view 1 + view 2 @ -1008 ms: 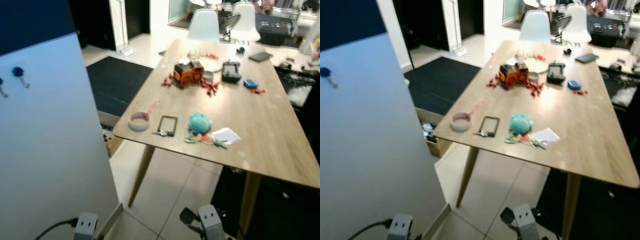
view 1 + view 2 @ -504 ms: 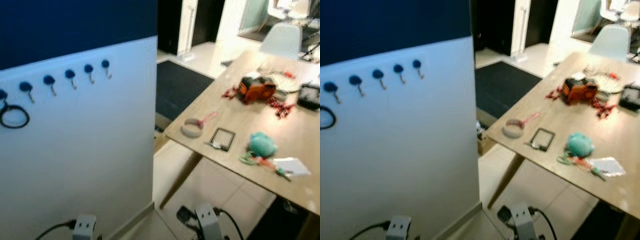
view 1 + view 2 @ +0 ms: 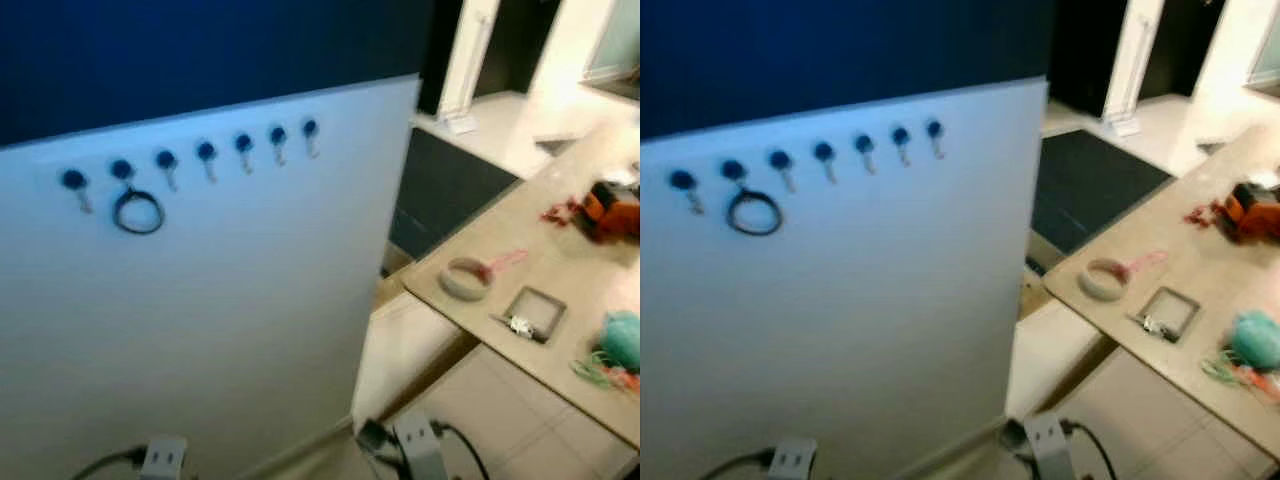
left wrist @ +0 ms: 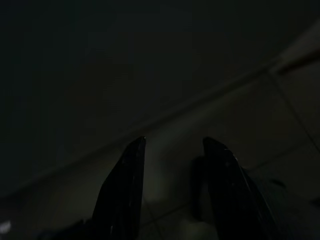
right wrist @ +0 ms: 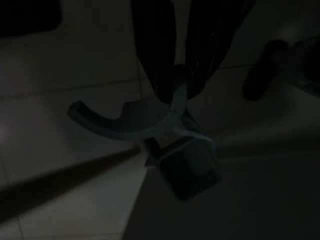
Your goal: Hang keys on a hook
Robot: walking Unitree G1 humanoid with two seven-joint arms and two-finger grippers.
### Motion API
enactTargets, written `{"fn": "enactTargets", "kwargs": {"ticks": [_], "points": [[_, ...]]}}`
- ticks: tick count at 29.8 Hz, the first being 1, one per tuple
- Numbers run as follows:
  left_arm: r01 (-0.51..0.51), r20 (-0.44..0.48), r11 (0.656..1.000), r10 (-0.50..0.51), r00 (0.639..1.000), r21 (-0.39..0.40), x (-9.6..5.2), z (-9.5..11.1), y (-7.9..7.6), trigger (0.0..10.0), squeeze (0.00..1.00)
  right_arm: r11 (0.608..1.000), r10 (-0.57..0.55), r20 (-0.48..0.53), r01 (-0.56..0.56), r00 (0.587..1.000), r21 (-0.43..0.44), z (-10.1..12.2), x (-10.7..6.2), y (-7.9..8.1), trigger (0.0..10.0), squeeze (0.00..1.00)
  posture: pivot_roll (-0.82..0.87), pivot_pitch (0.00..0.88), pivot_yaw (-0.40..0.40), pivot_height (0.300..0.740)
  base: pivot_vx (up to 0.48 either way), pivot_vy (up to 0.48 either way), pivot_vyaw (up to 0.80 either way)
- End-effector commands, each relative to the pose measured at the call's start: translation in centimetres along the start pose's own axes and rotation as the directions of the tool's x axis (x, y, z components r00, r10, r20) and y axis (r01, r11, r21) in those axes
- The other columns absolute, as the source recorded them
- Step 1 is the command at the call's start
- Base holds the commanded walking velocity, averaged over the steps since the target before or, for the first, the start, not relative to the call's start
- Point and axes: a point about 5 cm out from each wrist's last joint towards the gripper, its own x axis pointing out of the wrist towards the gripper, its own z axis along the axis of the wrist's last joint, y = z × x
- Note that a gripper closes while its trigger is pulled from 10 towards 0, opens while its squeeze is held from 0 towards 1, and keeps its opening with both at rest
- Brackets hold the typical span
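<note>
A white panel (image 3: 230, 330) topped by a dark blue band stands before the robot, carrying a row of seven blue-headed hooks (image 3: 206, 152). A dark ring (image 3: 137, 211) hangs from the second hook from the left; the other hooks are bare.

The right claw (image 5: 176, 92) hangs low over the tiled floor (image 5: 60, 170), its two fingers together and clamped on the keys (image 5: 150, 135): a pale curved piece, a ring and a dark squarish tag dangle just below the fingertips. The view is dim and finer detail cannot be made out.

The left claw (image 4: 172, 145) hangs idle in deep shade, fingers apart, nothing between them.

To the right, a wooden bench (image 3: 545, 260) holds a roll of tape (image 3: 461, 277), a dark square frame (image 3: 533, 311), a teal fluffy item (image 3: 622, 338) and an orange object (image 3: 612, 208), all blurred.
</note>
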Motion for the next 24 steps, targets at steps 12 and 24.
{"fn": "enactTargets", "kwargs": {"ticks": [12, 24], "points": [[-0.023, -0.030, 1.000, 0.024, 0.999, 0.013, -0.14, -0.41, 0.32, 10.0, 0.00, 1.000, 0.005, -0.008, -0.005, 1.000, 0.003, -0.19, -0.04, 0.19, 10.0, 0.00, 0.07, 0.043, -0.019, 0.740, 0.000, 0.000, 0.80], [-0.010, -0.023, 1.000, 0.010, 1.000, 0.014, 0.05, -0.22, -0.25, 10.0, 0.00, 1.000, 0.011, -0.003, -0.011, 1.000, 0.001, -0.04, 0.01, 0.27, 10.0, 0.00, 0.07, 0.045, -0.020, 0.740, 0.000, 0.000, 0.80]]}}
